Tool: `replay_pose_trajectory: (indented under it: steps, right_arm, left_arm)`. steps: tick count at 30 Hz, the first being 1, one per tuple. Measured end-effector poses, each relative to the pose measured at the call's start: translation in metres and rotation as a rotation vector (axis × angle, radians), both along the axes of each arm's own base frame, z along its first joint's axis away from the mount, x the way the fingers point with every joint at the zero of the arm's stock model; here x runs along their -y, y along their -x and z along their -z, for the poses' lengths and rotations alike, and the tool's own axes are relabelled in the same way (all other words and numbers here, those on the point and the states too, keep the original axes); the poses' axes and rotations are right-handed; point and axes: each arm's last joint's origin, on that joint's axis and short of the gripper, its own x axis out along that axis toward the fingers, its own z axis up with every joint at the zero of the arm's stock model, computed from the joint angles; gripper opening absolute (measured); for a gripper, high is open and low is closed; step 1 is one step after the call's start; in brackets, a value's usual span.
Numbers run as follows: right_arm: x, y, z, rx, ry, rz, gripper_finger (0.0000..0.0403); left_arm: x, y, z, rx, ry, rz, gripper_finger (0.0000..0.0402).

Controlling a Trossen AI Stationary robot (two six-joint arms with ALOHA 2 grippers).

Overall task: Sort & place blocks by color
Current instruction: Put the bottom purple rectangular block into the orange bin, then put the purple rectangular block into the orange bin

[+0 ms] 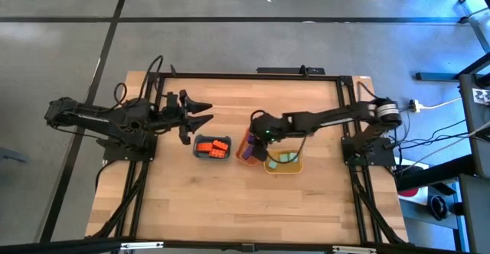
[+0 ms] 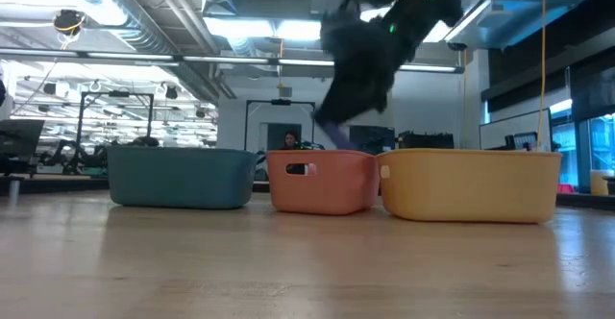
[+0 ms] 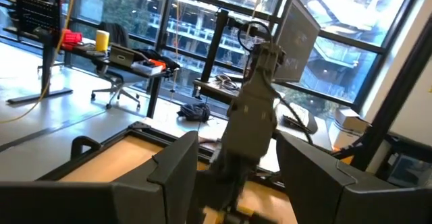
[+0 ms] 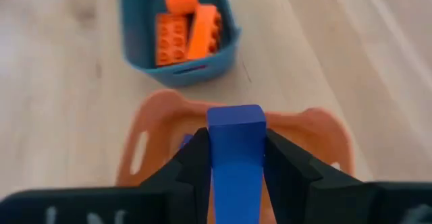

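My right gripper (image 4: 235,142) is shut on a purple-blue block (image 4: 235,123) and hovers over the orange tray (image 4: 158,126), also seen in the high view (image 1: 246,151). The blue tray (image 1: 212,148) holds several orange-red blocks (image 4: 181,28). The yellow tray (image 1: 285,162) holds mint green blocks (image 1: 287,157). Purple blocks (image 1: 249,148) lie in the orange tray. My left gripper (image 1: 200,115) is open and raised, near the table's left side beyond the blue tray. My right gripper pinches the purple-blue block between its two fingers, on the block's two long sides (image 4: 235,166). The fingers (image 4: 196,160) point down from above, slanting toward the table's left. The block's free end sticks out past the fingertips. It is lifted clear above the orange tray.
The three trays stand side by side at the table's middle: blue tray (image 2: 181,177), orange tray (image 2: 322,182), yellow tray (image 2: 471,183). Bare wood lies toward the near edge (image 1: 230,208). A person (image 2: 290,140) shows far behind the table.
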Motion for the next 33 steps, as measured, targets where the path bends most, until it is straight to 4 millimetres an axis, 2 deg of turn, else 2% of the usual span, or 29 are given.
replay_pose_trajectory:
  steps: [5, 15, 27, 33]
  right_arm:
    - [0.008, -0.008, 0.028, -0.076, -0.035, 0.070, 0.0104]
    - [0.015, -0.008, 0.034, -0.096, -0.050, 0.113, 0.0106]
    - [0.015, -0.008, 0.032, -0.088, -0.050, 0.113, 0.0204]
    - [0.015, 0.000, 0.010, -0.047, -0.050, 0.079, 0.0250]
  left_arm:
    - [0.000, 0.000, 0.000, -0.002, 0.001, -0.006, 0.0192]
    - [0.000, 0.000, 0.000, -0.002, 0.002, -0.006, 0.0192]
    - [0.000, 0.000, 0.000, -0.001, 0.003, -0.006, 0.0192]
    - [0.000, 0.000, 0.000, -0.004, 0.003, -0.006, 0.0192]
